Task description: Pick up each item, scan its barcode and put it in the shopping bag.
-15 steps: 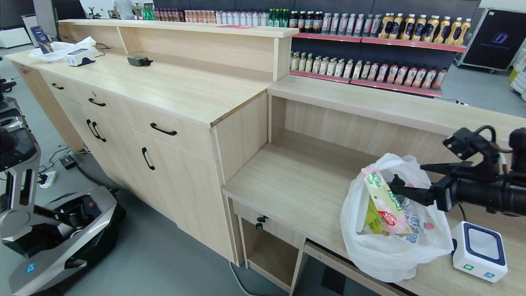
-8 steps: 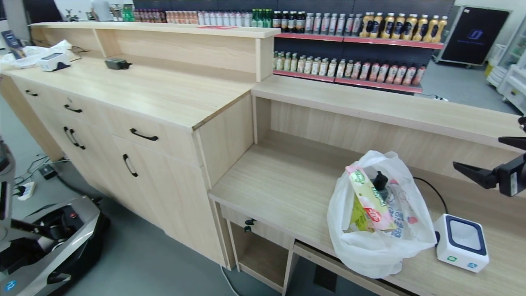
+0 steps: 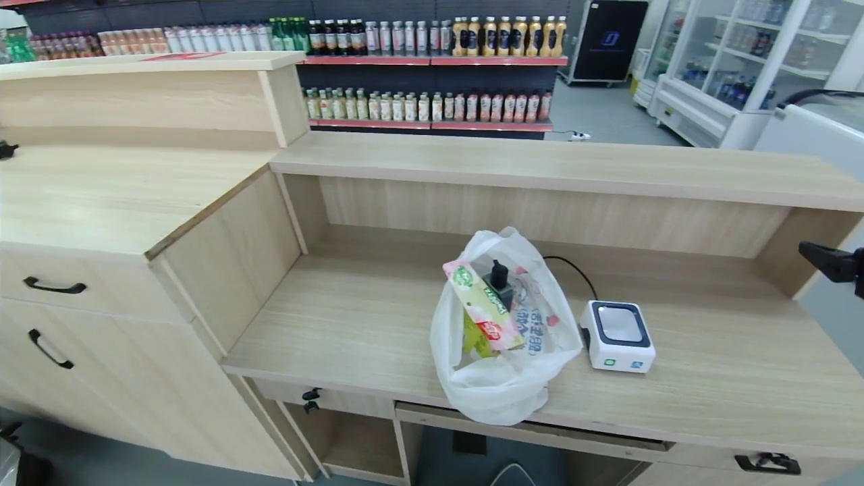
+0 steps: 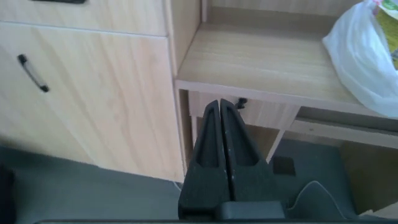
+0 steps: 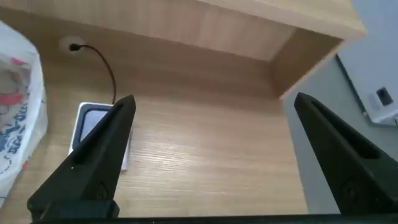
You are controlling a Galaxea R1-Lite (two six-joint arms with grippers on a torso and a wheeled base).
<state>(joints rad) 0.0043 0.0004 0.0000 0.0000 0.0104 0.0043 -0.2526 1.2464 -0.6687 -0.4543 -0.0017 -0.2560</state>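
White shopping bag (image 3: 499,395), green-and-pink packet (image 3: 486,310), white-and-navy scanner (image 3: 617,337).

I see a pale wooden counter (image 3: 378,324) with a raised ledge, drawers (image 3: 74,290) beside it, bottle shelves (image 3: 432,61) behind, glass-door fridges (image 3: 715,67) and grey floor (image 3: 601,111).

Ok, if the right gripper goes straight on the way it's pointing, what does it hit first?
Probably the bare counter top, beside the scanner and short of the back panel. The right gripper is open and nothing lies ahead of it before the wood, though depth is hard to judge.
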